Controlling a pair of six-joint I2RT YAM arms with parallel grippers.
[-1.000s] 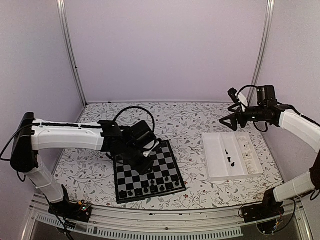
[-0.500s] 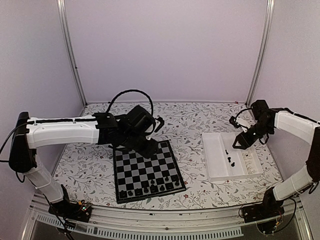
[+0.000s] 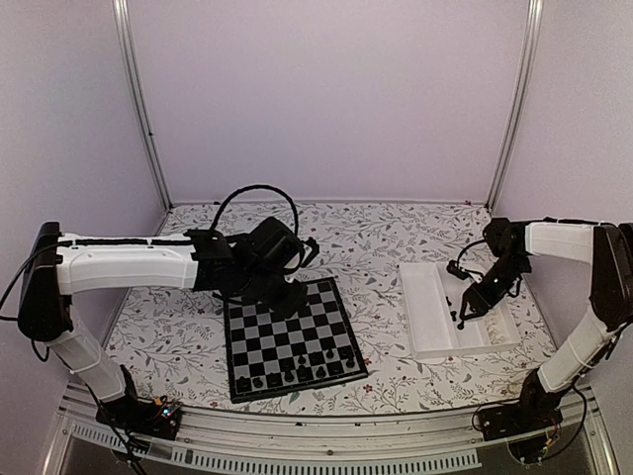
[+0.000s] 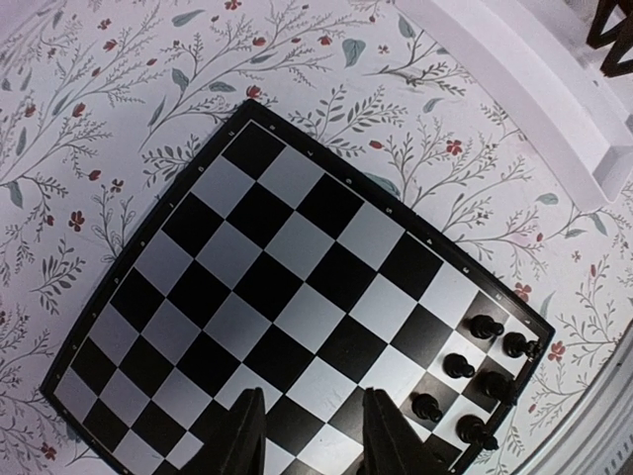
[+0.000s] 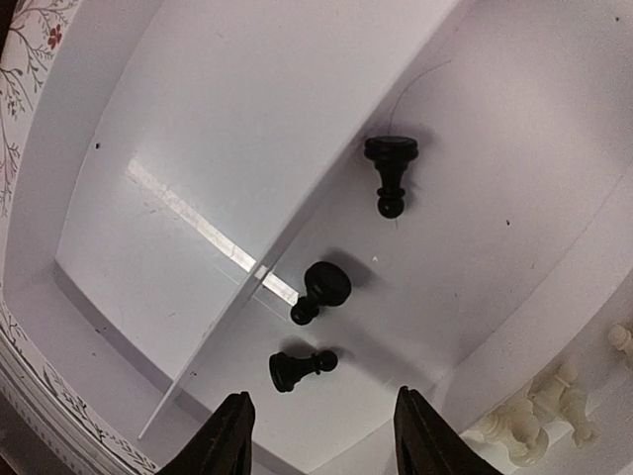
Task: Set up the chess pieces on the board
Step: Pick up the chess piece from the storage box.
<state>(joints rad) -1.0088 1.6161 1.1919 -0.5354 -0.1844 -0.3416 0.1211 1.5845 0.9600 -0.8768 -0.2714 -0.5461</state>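
Picking step: the right end effector (image 5: 318, 443), half open and empty, hangs over black chess pieces (image 5: 302, 368) in the tray (image 5: 198, 148). Next it should lower and pinch one.

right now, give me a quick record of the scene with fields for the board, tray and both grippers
board: chessboard flat on the flowered table, left of the tray
on board: black pieces clustered along its near edge
tray: white tray; three black pieces lying on their sides in the middle compartment, pale pieces in the next one
left gripper: open, empty, above the chessboard
right gripper: open, empty, above the three black pieces
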